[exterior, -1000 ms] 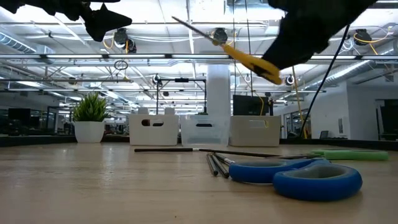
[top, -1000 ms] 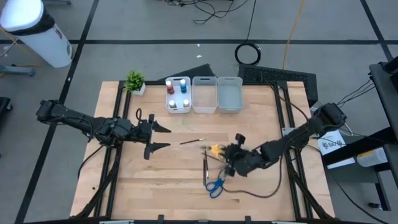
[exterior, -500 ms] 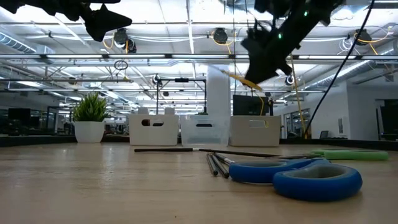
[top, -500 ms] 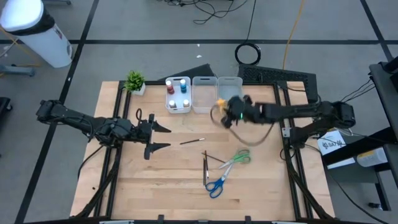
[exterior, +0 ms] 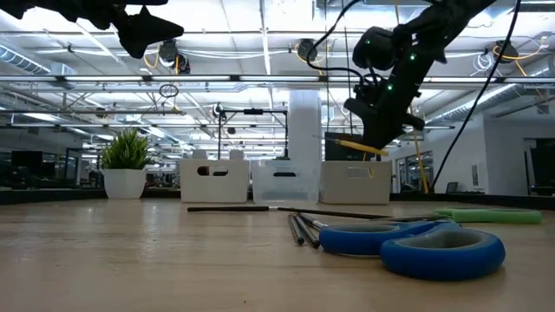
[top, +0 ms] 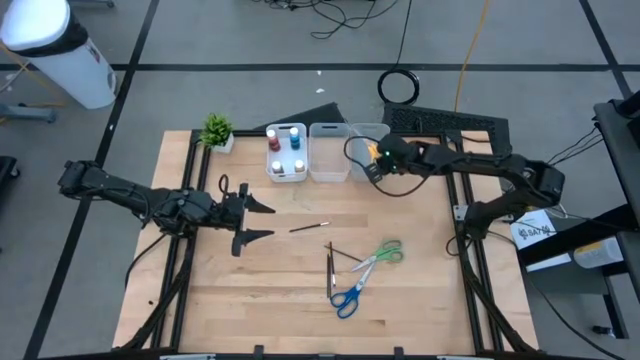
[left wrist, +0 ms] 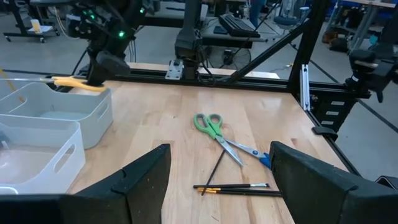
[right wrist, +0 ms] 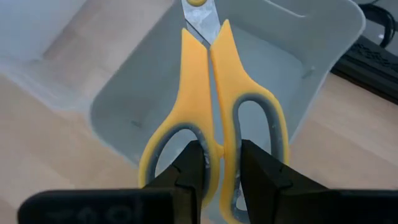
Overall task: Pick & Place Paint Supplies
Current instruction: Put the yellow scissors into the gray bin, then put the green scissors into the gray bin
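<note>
Yellow scissors [right wrist: 211,106] in right hand [right wrist: 214,171] above bin [right wrist: 323,37]

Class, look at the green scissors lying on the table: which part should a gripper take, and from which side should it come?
Probably the narrow neck where the handles meet the blades of the green scissors, coming straight down from above. They lie flat and shut on the table, so fingers can straddle that slim part. Come in on the handle side: the blade tips lie against the blue scissors and brushes.
</note>
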{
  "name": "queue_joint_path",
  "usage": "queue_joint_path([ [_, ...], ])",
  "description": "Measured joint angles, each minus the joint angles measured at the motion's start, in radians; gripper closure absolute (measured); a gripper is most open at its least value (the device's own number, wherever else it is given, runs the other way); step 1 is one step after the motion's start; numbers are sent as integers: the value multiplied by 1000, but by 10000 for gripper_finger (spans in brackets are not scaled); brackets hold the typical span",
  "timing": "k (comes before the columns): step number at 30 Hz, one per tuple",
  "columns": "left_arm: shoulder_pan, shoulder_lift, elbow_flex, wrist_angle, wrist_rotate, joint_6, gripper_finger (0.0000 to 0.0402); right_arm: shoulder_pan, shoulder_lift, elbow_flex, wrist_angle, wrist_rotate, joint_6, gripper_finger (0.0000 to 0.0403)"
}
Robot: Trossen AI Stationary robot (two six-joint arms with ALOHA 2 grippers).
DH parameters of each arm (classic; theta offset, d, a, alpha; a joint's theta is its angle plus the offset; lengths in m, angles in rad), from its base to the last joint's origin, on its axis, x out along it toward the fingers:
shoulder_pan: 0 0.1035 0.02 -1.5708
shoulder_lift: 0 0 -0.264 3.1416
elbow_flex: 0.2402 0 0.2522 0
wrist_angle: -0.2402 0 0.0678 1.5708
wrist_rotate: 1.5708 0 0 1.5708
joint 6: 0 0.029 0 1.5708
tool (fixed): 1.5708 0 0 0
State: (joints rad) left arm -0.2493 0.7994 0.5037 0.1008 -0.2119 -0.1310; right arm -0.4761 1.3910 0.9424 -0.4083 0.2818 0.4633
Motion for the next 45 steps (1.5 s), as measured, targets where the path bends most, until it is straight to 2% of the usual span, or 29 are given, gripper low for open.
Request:
queue_joint_path([
  [18,1,0,0,-2,0,-6,117,-20,131,-1,74,-25,47,335],
  [23,2,0,0,-3,0,-6,117,-20,131,0,90,-23,42,333],
  [36,2,0,0,-3,0,-7,117,-20,131,0,87,-23,18,246],
  [45,2,0,0,-3,0,-6,117,-12,110,0,109,-39,-20,231],
])
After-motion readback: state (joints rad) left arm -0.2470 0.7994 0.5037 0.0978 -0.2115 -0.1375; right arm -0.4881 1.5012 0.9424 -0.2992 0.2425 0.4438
